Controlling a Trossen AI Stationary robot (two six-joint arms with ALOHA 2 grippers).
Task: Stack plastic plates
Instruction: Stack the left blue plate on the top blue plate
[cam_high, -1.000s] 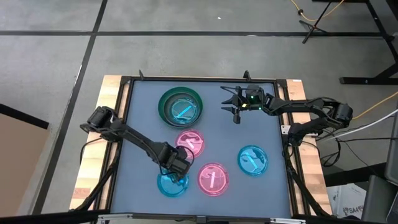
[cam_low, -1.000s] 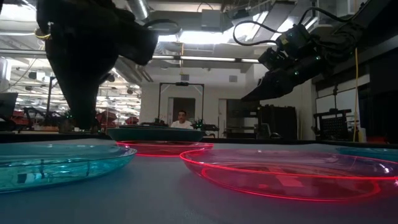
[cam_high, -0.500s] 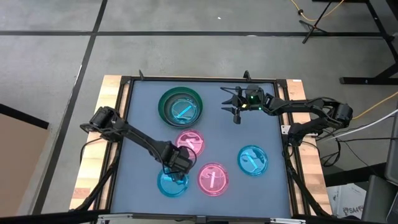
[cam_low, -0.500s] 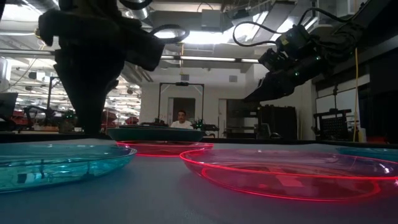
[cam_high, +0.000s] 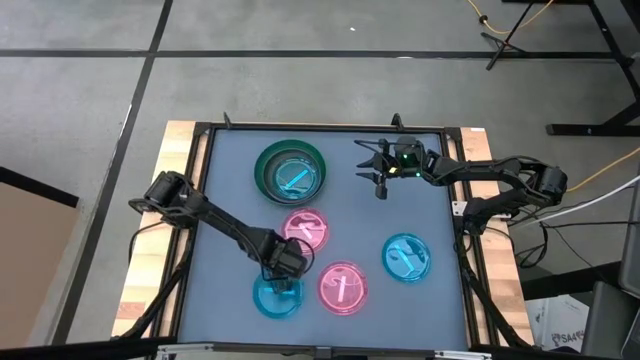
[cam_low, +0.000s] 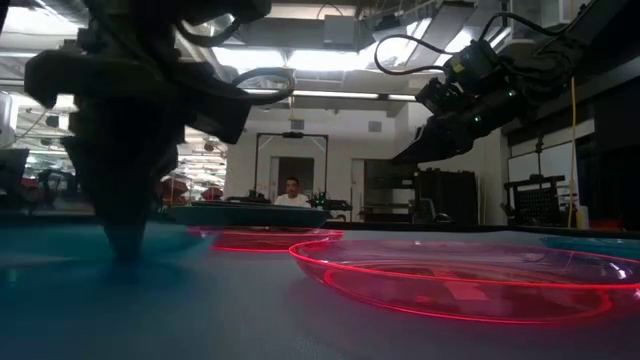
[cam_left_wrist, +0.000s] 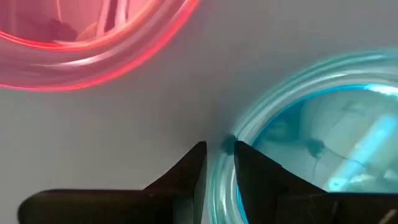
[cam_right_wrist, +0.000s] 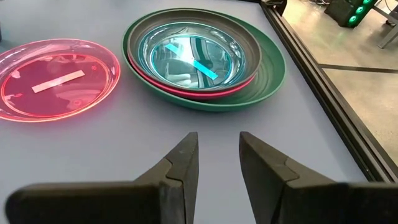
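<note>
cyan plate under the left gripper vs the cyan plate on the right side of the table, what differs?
The near-left cyan plate has the left gripper straddling its rim, one finger inside and one outside; the right cyan plate lies untouched, with the right gripper hovering far off near the green plate stack. The first lies close beside a pink plate; the second lies more apart. Both are translucent cyan, round, shallow, single and lying flat.
</note>
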